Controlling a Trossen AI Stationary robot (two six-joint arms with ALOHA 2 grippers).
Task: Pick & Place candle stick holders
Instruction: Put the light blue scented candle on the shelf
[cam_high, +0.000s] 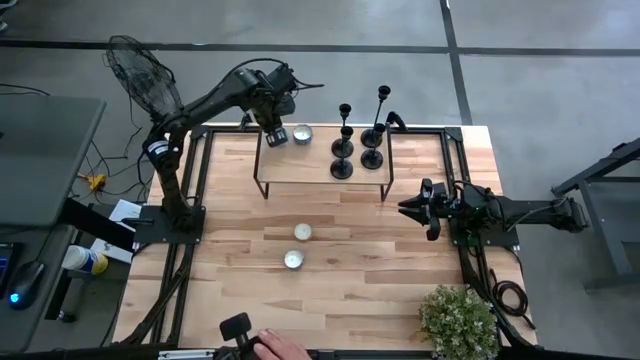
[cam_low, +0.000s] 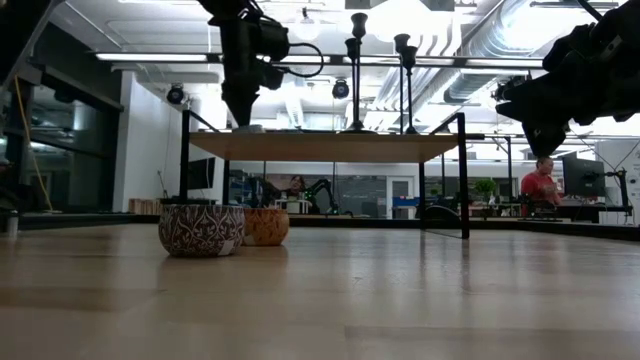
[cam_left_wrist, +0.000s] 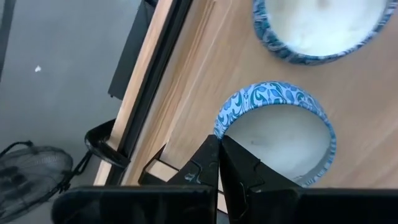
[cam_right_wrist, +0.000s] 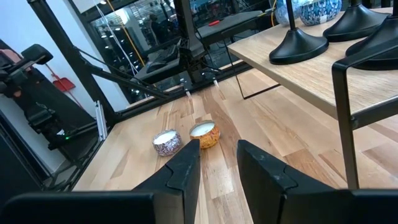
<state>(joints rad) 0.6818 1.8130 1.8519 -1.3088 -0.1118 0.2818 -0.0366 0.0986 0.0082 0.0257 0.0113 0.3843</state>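
Hand (cam_high: 283, 347) of a person at the near table edge, next to a dark controller; a plant (cam_high: 458, 320) sits at the near right corner. Two candle tins (cam_high: 297, 246) mid-table, close together, one behind the other, bare wood around them. Right gripper (cam_high: 413, 208) hangs above the table right of the shelf, fingers narrowly apart, holding nothing; in its wrist view the shelf leg (cam_right_wrist: 346, 118) stands close in front. Shelf (cam_high: 322, 162), a raised wood top on black legs, stands at the far side. Candle holders (cam_high: 358, 135), four black ones, stand upright in a cluster on the shelf's right half, bases near or touching. Left gripper (cam_high: 273, 137) is over the shelf's left end; its wrist view shows the fingers pinched on the rim of a blue tin (cam_left_wrist: 277, 134), second blue tin (cam_left_wrist: 314, 28) just beside. Fan (cam_high: 140, 72) off the far-left corner.
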